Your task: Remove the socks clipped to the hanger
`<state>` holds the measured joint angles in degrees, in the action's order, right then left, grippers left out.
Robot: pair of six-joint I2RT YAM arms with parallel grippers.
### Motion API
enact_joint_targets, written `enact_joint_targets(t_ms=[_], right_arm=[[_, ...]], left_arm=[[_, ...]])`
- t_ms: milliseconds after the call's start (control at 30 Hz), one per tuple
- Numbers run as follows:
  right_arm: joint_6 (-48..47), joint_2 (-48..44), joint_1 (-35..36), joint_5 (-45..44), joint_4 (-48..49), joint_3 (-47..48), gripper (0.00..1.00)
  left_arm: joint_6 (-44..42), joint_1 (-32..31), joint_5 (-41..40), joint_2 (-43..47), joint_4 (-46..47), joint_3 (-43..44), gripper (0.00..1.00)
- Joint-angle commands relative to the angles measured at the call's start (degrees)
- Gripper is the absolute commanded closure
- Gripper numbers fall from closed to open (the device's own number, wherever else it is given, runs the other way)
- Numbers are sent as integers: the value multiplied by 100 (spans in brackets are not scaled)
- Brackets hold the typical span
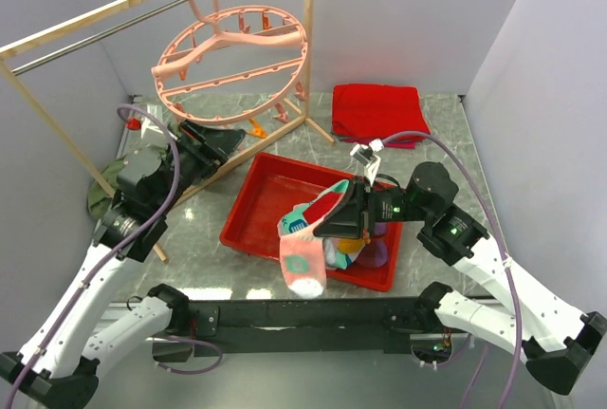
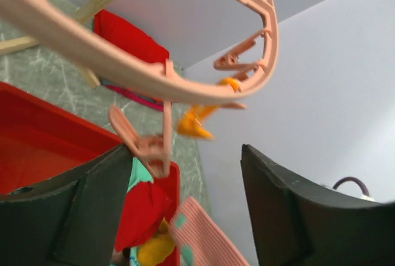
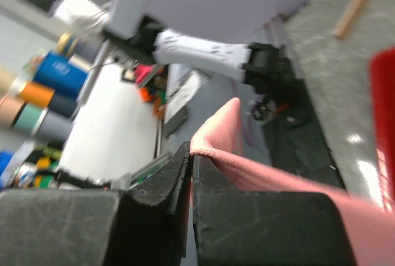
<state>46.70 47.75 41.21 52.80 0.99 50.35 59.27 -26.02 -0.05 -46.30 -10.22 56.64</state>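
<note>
The round pink hanger (image 1: 232,63) hangs by its hook from the metal bar of the wooden rack; the clips I can see on it hold nothing. My left gripper (image 1: 223,143) is open just below its near rim; in the left wrist view (image 2: 185,179) a pink clip (image 2: 148,149) and an orange clip (image 2: 194,124) dangle from the ring (image 2: 92,56) above the jaws. My right gripper (image 1: 327,224) is shut on a pink and teal sock (image 1: 303,248), which hangs over the near edge of the red tray. The right wrist view shows pink fabric (image 3: 259,167) pinched between the shut jaws (image 3: 190,155).
The red tray (image 1: 256,200) holds several socks (image 1: 356,243) at its right end. A folded red cloth (image 1: 379,110) lies at the back right. The rack's wooden foot (image 1: 237,158) runs beside the tray. A dark green cloth (image 1: 100,195) lies by the left arm.
</note>
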Motion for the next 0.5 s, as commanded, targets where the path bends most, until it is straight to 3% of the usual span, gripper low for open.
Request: enact_joint_targets(t_ms=[0,200,467], right_arm=[[-504,-81,-175,-893,-960,54,100],[-565,146,-333,-1377,-1198,299,100],[-425,1095,-351,-921,-707,871,99]], left_arm=[[-240,9,23,420,-436,435,19],[-521,9,163,1149,-1280,743,10],[-557,1,331,2335,-2904,962,7]])
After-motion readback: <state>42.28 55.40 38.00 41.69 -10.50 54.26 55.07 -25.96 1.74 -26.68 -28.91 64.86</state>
